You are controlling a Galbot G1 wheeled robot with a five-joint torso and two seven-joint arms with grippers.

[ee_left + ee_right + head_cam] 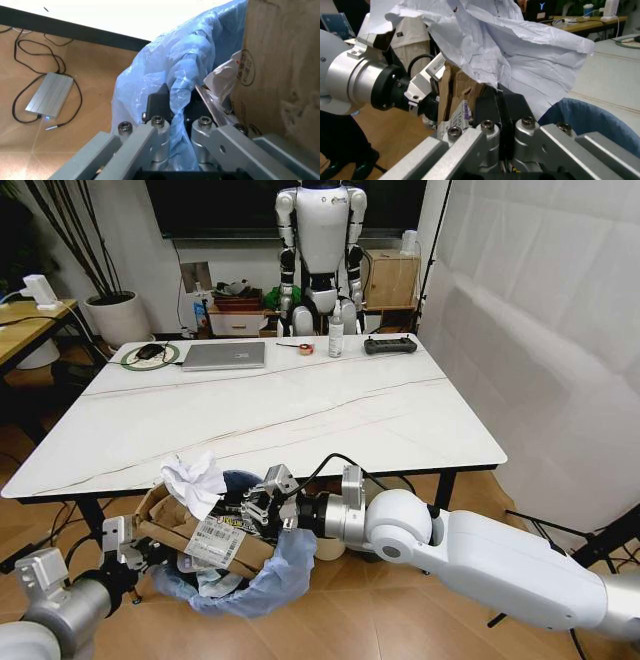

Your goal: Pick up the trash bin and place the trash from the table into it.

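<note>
Glossy white table (300, 410), faintly veined. Thin, crinkled, translucent light-blue plastic bag (165, 71) lining trash bin (262, 585). Rough, matt brown cardboard box (185, 530), torn, with printed paper label. Crumpled white paper (510, 48), creased and matt. Brushed grey metal on left pincer (175, 108) and right pincer (500, 105), black pads.

bright glare on white table (300, 410)

We see a robotics lab: a white humanoid robot (321, 250) stands behind our white table (300, 405), with a laptop (224, 356) on it, a cardboard box (390, 277) in the bin and cables on the wooden floor.
</note>
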